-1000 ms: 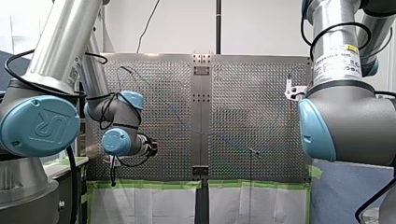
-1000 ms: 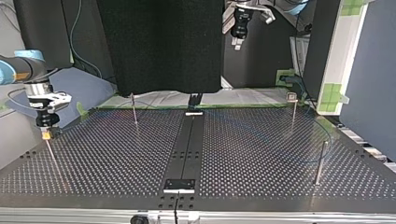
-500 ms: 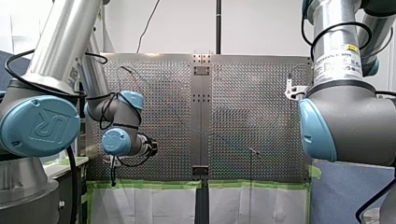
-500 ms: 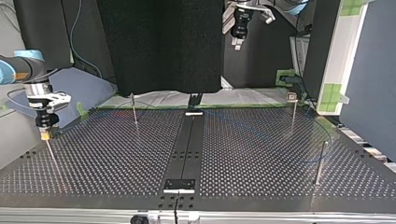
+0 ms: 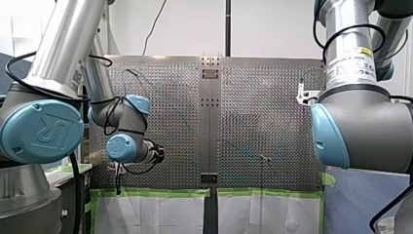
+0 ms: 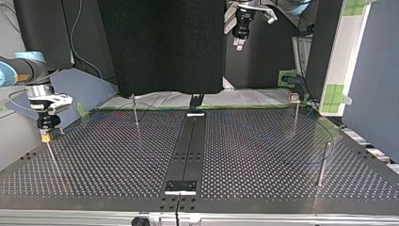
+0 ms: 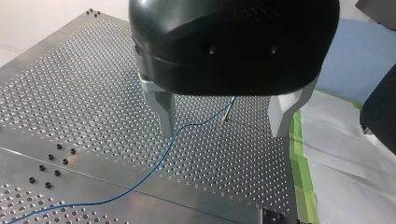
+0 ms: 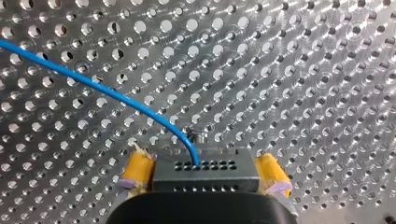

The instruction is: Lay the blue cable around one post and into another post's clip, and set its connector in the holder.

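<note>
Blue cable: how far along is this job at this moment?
Done: unclear; the cable runs to a post ahead of my open left gripper, clipping not discernible. In hand: my right gripper clamps the connector. Remaining: seating it in the holder, not identifiable here.

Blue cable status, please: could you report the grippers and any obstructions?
Left gripper open, above the table. Right gripper shut on the connector. Blue cable trails across the table. No obstruction seen.
</note>
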